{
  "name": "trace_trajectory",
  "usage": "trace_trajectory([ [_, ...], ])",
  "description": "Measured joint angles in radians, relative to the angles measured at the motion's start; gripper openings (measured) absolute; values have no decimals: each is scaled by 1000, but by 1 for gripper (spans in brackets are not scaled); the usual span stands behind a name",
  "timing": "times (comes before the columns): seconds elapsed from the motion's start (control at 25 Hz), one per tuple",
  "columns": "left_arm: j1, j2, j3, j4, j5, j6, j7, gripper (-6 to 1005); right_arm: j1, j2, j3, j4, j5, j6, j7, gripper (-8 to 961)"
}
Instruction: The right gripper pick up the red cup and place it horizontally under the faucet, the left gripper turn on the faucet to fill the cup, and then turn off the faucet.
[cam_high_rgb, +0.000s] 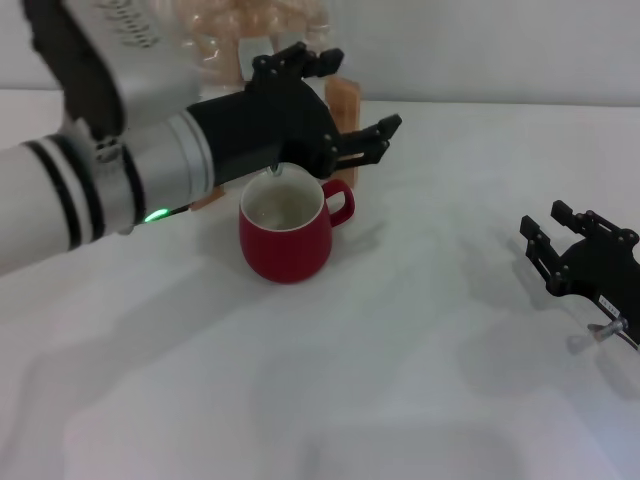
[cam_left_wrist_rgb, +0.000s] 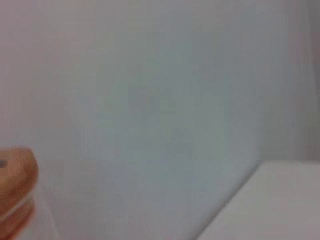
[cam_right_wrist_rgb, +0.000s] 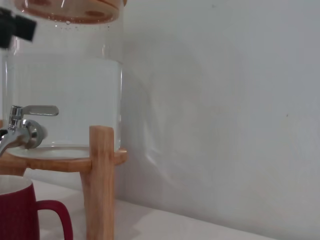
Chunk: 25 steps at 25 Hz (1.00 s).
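Note:
The red cup (cam_high_rgb: 285, 238) stands upright on the white table, handle to the right, right under the chrome faucet (cam_high_rgb: 276, 172). The left gripper (cam_high_rgb: 357, 100) hovers over the faucet with its prongs spread, hiding most of it. In the right wrist view the faucet (cam_right_wrist_rgb: 24, 131) shows with its lever lying level. Nothing grips the lever, and the cup (cam_right_wrist_rgb: 20, 216) sits below the spout. A black part of the left gripper (cam_right_wrist_rgb: 15, 25) shows high beside the jug. The right gripper (cam_high_rgb: 562, 228) rests low at the right, open and empty, well away from the cup.
The clear water jug (cam_right_wrist_rgb: 65, 100) sits on a wooden stand (cam_right_wrist_rgb: 101, 175) at the back of the table, close to a pale wall. The left wrist view shows mostly the wall and a blurred orange-brown shape (cam_left_wrist_rgb: 15, 187).

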<state>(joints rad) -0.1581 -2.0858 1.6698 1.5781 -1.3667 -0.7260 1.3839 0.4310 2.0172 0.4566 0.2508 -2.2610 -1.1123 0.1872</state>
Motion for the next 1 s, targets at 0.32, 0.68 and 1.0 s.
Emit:
trace_trajectory([
  [0.32, 127, 0, 18, -35, -398, -10, 361, 875, -1, 0, 1, -1, 0, 0, 0, 395],
  [0.68, 209, 1, 52, -228, -952, -184, 835, 875, -12, 0, 3, -2, 0, 0, 0, 397],
  [1.0, 200, 0, 70, -484, -1311, -415, 1177, 875, -7, 0, 7, -5, 4, -1, 0, 409],
])
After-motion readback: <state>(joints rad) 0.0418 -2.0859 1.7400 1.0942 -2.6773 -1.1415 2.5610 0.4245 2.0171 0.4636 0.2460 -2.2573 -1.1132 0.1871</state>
